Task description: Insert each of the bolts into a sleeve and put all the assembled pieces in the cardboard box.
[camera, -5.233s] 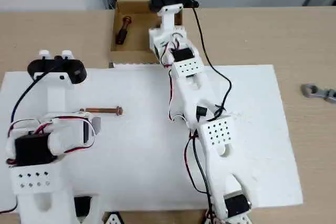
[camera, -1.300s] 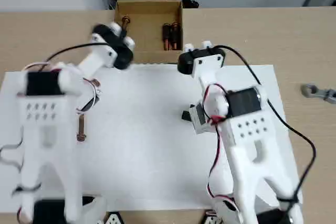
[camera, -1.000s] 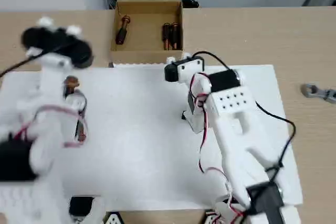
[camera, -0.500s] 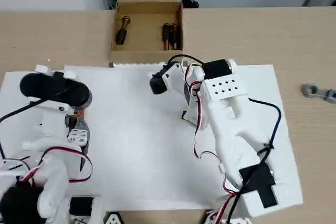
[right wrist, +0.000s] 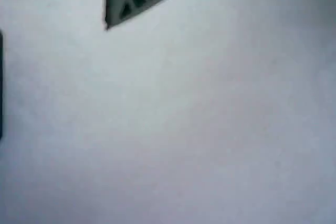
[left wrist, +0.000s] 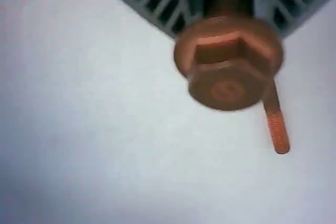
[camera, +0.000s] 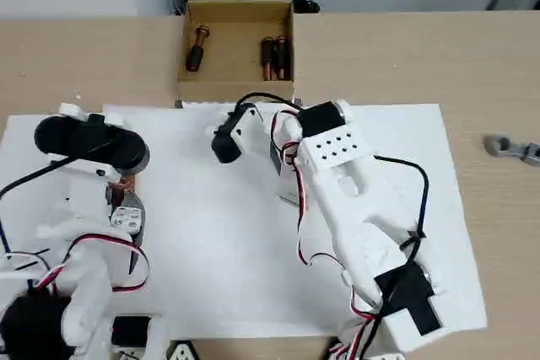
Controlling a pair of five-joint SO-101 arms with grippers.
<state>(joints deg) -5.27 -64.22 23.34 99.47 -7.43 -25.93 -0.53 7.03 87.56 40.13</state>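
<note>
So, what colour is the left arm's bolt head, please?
Copper-orange; the bolt shows best in left wrist view.

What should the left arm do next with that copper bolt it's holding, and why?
Likely carry the copper hex-head bolt to the middle of the white sheet, beside the right arm. The left tool grips it, bare of any sleeve, while the assembled pieces in the cardboard box each wear a dark one.

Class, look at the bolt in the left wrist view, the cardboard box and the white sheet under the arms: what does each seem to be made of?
The bolt: likely metal with a copper-coloured, dull sheen; flanged hex head, threaded tip.
The cardboard box: brown, matte paperboard with folded walls.
The white sheet: matte, possibly foam or paper; unclear.
</note>
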